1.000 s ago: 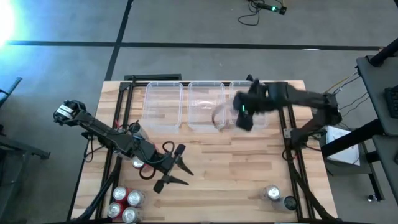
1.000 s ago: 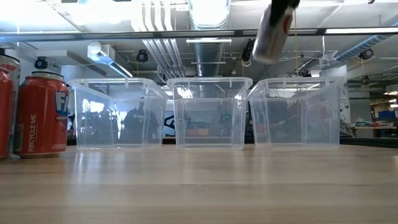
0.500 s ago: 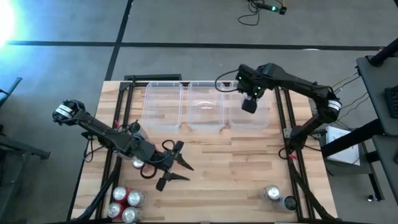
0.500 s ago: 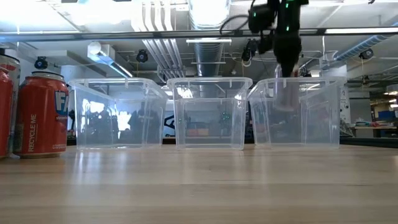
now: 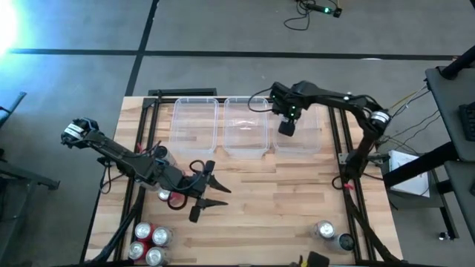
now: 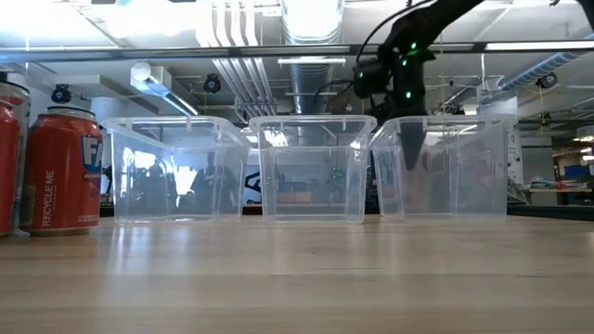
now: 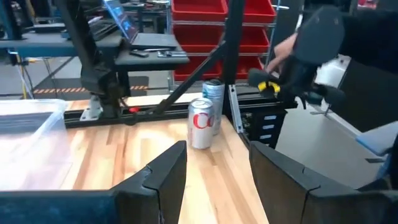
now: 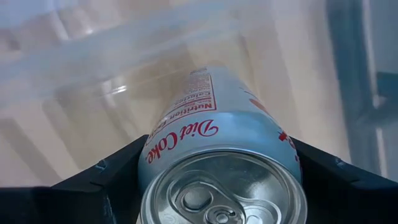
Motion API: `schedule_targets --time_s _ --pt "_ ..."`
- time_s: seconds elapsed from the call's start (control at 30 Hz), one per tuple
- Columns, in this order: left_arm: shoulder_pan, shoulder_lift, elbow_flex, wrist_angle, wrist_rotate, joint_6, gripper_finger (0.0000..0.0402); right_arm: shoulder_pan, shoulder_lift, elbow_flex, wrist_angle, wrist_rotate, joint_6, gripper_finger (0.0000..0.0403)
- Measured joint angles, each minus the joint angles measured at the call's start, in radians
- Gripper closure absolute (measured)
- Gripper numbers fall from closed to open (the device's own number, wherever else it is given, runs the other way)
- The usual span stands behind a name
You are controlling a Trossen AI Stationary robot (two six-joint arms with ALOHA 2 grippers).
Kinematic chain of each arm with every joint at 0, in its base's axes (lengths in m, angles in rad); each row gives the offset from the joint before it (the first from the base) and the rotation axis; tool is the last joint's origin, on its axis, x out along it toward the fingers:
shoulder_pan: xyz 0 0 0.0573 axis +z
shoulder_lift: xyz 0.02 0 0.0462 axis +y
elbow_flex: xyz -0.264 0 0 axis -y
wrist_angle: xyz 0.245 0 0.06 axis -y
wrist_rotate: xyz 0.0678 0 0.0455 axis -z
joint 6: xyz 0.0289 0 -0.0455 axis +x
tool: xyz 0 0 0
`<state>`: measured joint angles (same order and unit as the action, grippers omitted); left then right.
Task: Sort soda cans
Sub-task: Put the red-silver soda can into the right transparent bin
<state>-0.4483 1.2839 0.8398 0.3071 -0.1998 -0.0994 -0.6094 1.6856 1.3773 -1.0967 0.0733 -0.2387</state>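
Wooden bench [image 5: 282, 200] carries three clear bins [image 5: 245, 124] in a row, one per kind, presumably. Right pincer [image 5: 286, 126] reaches down into the right-hand bin [image 5: 308, 141], clamped on a silver Diet Coke can [image 8: 217, 155] — set to drop it. Left pincer [image 5: 202, 199] hovers part-open, empty, near the red cans [image 5: 152, 239]. Two cans [image 5: 326, 231] wait at the opposite corner.
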Motion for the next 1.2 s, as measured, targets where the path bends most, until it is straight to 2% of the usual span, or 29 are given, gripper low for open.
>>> schedule_targets --time_s 0.23,0.43,0.6,0.77,0.87,0.97,1.1,1.2 --pt "0.000 0.000 0.000 -0.025 -0.002 -0.044 0.0242 -0.011 0.055 0.002 0.022 0.005 -0.012 0.0092" --pt "0.000 0.000 0.000 -0.029 -0.002 -0.044 0.0242 -0.013 0.037 0.003 0.049 0.008 -0.016 0.0051" --pt "0.000 0.000 0.000 -0.036 -0.002 -0.044 0.0241 -0.009 -0.029 0.003 0.041 0.009 0.000 0.0037" --pt "0.000 -0.009 0.000 -0.042 -0.003 -0.041 0.0242 0.033 -0.158 0.002 -0.006 0.008 0.065 0.0036" --pt "0.000 -0.011 0.000 -0.085 -0.003 -0.043 0.0241 0.105 -0.251 0.002 -0.055 0.006 0.147 0.0035" --pt "0.000 -0.010 0.000 -0.148 -0.007 -0.077 0.0242 0.226 -0.340 0.002 -0.085 0.005 0.238 0.0035" --pt "-0.006 -0.010 0.000 -0.145 -0.078 -0.176 0.0241 0.448 -0.434 0.002 -0.080 0.007 0.384 0.0035" --pt "-0.024 -0.001 0.000 -0.100 -0.113 -0.195 0.0242 0.633 -0.468 -0.011 -0.076 0.025 0.522 0.0035"
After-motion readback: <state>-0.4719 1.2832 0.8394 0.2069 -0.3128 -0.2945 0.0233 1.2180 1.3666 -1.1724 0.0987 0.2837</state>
